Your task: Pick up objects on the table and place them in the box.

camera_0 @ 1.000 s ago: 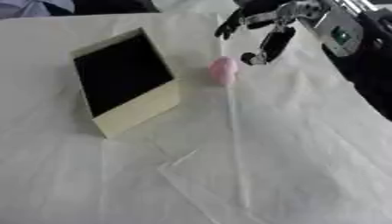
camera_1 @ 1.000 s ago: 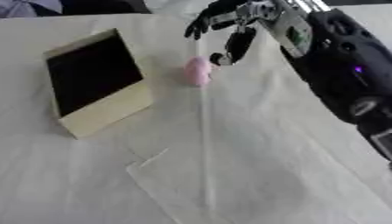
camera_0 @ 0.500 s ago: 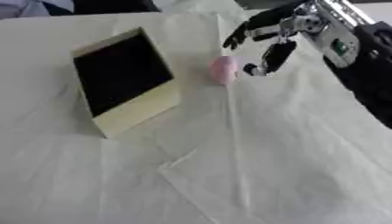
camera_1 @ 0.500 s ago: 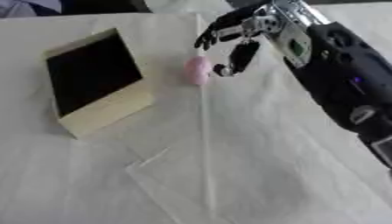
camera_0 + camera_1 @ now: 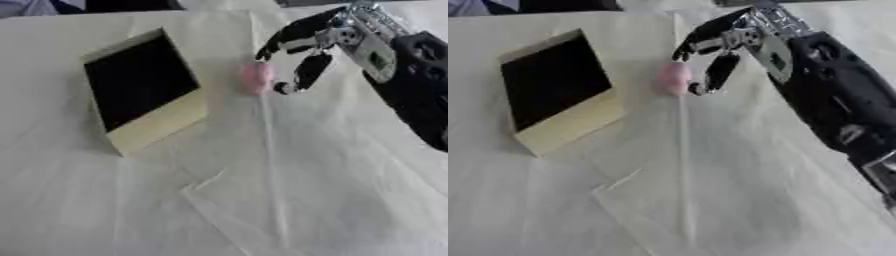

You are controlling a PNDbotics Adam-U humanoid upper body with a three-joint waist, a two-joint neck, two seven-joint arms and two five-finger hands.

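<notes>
A small pink rounded object [image 5: 255, 78] lies on the white cloth just right of the box. The box [image 5: 144, 90] is cream-walled with a black inside, open at the top, standing at the left. My right hand [image 5: 302, 47] hovers right beside the pink object, its fingers spread over it and its thumb hanging down at the object's right. The hand is open and holds nothing; I cannot tell whether a fingertip touches the object. My left hand shows in neither view.
A white creased cloth [image 5: 289, 200] covers the table, with a long fold running down from the pink object. My right forearm [image 5: 833, 110] fills the right side. Dark shapes lie along the far edge.
My right hand has come down and to the left, closing in on the pink object. The box and the pink object have not moved.
</notes>
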